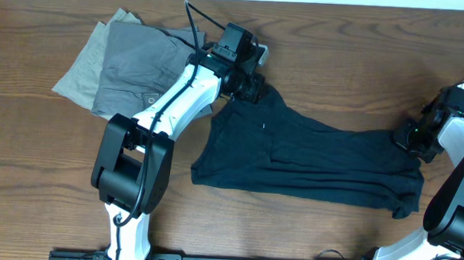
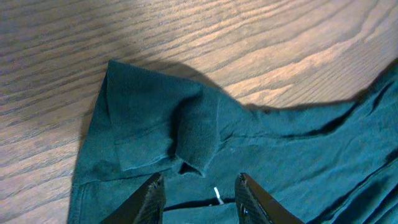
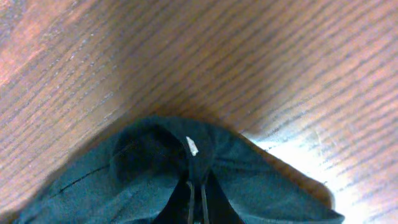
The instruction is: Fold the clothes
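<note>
Right gripper (image 3: pixel 196 191): pinched shut on one end of the black trousers (image 1: pixel 310 158), which lie spread across mid-table. Left gripper (image 2: pixel 199 182): jaws partly open, over the opposite corner. Step: securing both ends. Next, you likely close left, then lift evenly.

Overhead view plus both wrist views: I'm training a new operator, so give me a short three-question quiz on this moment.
1. True or false: the left gripper is shut on the black trousers.
2. Which arm does the grey garment lie nearest? A. left B. right
3. What is the right gripper pinching?
Key: 1 false, it is open above them; 2 A; 3 one end of the black trousers.
</note>
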Motion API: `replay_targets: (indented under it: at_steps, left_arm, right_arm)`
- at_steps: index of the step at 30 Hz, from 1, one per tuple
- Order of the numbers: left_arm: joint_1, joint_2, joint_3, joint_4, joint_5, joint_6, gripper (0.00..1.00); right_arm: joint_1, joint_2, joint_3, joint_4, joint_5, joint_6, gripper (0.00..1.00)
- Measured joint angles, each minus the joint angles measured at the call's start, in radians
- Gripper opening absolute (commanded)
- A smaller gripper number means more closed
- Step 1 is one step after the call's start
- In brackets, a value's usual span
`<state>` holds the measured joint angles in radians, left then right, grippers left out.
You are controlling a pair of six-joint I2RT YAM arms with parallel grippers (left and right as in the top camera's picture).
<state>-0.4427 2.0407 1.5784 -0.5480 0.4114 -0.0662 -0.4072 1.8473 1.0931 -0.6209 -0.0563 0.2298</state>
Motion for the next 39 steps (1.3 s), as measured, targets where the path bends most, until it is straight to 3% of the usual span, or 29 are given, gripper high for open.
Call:
replay_targets:
  at_steps: [13, 16, 17, 23, 39]
  left_arm:
    - [-0.074, 0.126, 0.0, 0.089, -0.084, 0.147, 0.46]
    - [-0.076, 0.164, -0.001, 0.12, -0.105, 0.15, 0.12]
    - [-0.075, 0.171, -0.001, 0.126, -0.107, 0.151, 0.06]
    - [-0.075, 0.171, -0.001, 0.105, -0.124, 0.168, 0.06]
    - [-0.075, -0.051, 0.0, -0.19, -0.211, 0.168, 0.06]
  right_arm:
    - [-0.021, -0.192, 0.0, -0.019, -0.087, 0.0, 0.01]
    - [-0.021, -0.193, 0.0, -0.026, -0.098, 0.0, 0.01]
    - [-0.021, -0.193, 0.0, -0.027, -0.101, 0.0, 0.01]
    - [-0.021, -0.193, 0.0, -0.033, -0.108, 0.0, 0.01]
    - [-0.04, -0.193, 0.0, -0.164, -0.07, 0.016, 0.01]
